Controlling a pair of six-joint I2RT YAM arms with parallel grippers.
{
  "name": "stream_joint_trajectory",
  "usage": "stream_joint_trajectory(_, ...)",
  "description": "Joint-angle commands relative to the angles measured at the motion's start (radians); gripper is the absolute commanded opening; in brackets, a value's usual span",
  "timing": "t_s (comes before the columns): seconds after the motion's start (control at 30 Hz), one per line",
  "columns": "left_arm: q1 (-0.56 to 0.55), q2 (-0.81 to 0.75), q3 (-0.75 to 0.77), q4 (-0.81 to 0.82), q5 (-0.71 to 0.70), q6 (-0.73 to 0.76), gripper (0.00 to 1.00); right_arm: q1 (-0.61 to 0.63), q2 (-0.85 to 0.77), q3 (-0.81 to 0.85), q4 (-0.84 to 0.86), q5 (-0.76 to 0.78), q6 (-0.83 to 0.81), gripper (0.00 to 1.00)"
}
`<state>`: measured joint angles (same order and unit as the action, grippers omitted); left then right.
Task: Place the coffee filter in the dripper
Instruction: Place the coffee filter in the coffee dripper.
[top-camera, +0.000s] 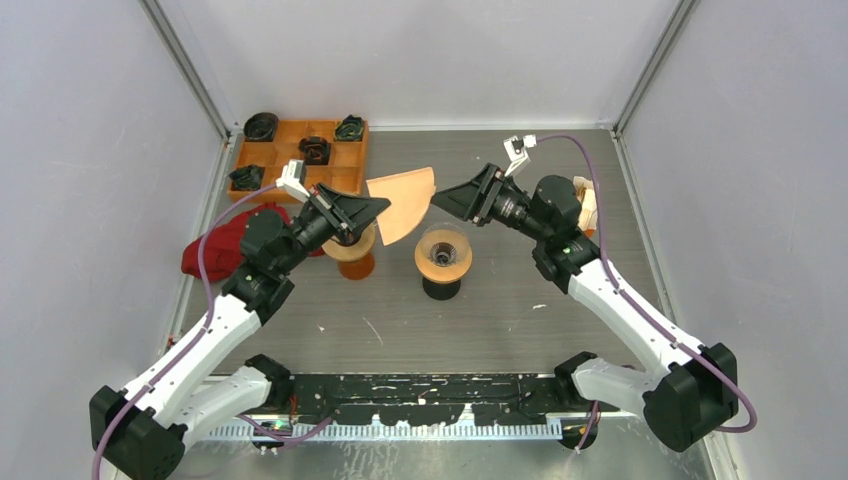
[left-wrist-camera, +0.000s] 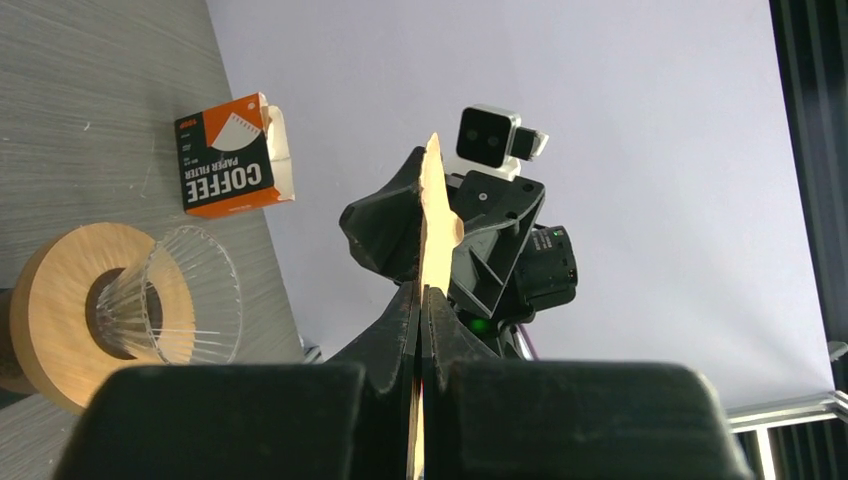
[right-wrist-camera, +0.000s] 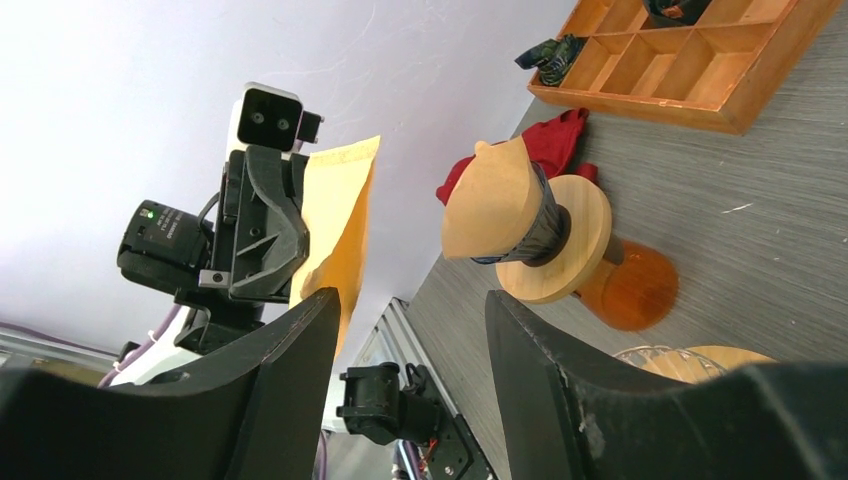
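While the left gripper stands clamped tight on the narrow end of a tan coffee filter, the paper hangs in the air over the middle of the grey table, its wide, curved edge turned toward the right arm. From the left wrist camera the filter shows edge-on, a thin flat sheet rising from between the closed fingers. The right gripper faces it from the other side, its jaws spread partway and holding nothing. Its tips are near the filter's free edge in the overhead view, and whether they touch it cannot be told.

The dripper, a clear ribbed glass cone seated in a wooden ring on a black base, stands on the table just in front of the raised filter and below it, between the two grippers. Its cone holds no paper.

Just left of the dripper, under the left gripper, is a second stand, a wooden disc on an amber base, carrying a dark cone capped with a tan paper cone. A red cloth lies crumpled beside it near the left wall. At the table's far left corner sits an orange compartment tray with small dark items in several cells. An orange and black box marked "COFFEE PAPER FILTER" stands opened behind the right arm.
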<state>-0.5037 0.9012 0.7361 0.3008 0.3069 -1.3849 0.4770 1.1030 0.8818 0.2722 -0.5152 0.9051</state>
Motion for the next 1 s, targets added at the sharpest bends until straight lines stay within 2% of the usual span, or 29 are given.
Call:
stream_joint_trajectory(0.0, -0.004, 0.001, 0.000, 0.111, 0.025, -0.020, 0.00, 0.006, 0.011, -0.005, 0.107, -0.029, 0.043, 0.61)
stream_joint_trajectory(0.3, -0.014, 0.004, -0.009, 0.146, 0.004, -0.023, 0.00, 0.022, 0.031, -0.030, 0.202, -0.040, 0.103, 0.60)
stream_joint_trajectory(0.43, -0.023, 0.013, -0.020, 0.176, -0.010, -0.033, 0.00, 0.038, 0.039, -0.056, 0.298, -0.040, 0.151, 0.60)
stream_joint_trajectory(0.97, -0.060, 0.016, -0.061, 0.256, -0.085, -0.058, 0.00, 0.105, 0.060, -0.082, 0.443, -0.011, 0.195, 0.47)
